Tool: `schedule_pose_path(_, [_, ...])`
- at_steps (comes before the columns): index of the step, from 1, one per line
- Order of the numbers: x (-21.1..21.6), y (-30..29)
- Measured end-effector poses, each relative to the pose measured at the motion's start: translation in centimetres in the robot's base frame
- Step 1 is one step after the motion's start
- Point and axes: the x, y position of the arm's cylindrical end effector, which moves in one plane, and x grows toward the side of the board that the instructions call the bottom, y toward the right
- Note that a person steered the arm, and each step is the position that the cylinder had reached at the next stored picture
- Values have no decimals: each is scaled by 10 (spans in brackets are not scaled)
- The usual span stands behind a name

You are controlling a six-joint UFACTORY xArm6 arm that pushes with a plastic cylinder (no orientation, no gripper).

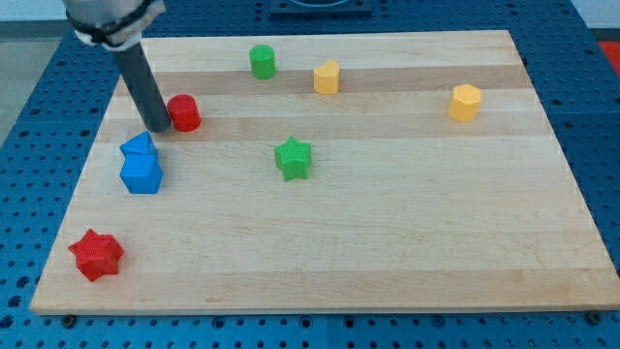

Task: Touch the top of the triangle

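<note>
A blue triangle-like block (139, 147) lies at the view's left, touching a blue cube (141, 174) just below it. My dark rod comes down from the view's top left, and my tip (161, 128) sits just above and to the right of the blue triangle, close to its top edge. A red cylinder (184, 112) stands right beside my tip on its right.
A green cylinder (262, 61) and a yellow block (326, 77) stand near the view's top. A second yellow block (465, 102) is at the right. A green star (293, 158) is in the middle. A red star (96, 254) is at the bottom left. The wooden board (387, 252) has edges all round.
</note>
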Motion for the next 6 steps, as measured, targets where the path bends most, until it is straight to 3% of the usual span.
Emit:
schedule_pose_path(1, [30, 12])
schedule_pose_path(6, [6, -9])
